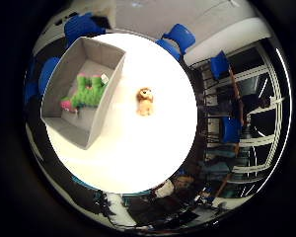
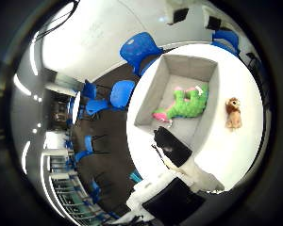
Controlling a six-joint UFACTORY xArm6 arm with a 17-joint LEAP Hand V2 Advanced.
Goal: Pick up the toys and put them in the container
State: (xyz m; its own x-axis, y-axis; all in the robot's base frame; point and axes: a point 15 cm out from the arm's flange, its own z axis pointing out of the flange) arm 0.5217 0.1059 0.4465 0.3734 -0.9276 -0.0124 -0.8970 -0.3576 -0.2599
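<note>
Only the thumb-side view shows the fingers (image 2: 172,147); their pose is unclear.

A round white table (image 1: 138,158) bears a grey container (image 1: 64,118) and lion toy (image 1: 145,101).

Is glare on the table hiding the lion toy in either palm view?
Little finger side view: the round white table is blown out bright, yet the small brown plush lion stands clear. Thumb side view: same glare, lion readable beside the grey fabric container; the robot hand blocks the container's near corner.
</note>
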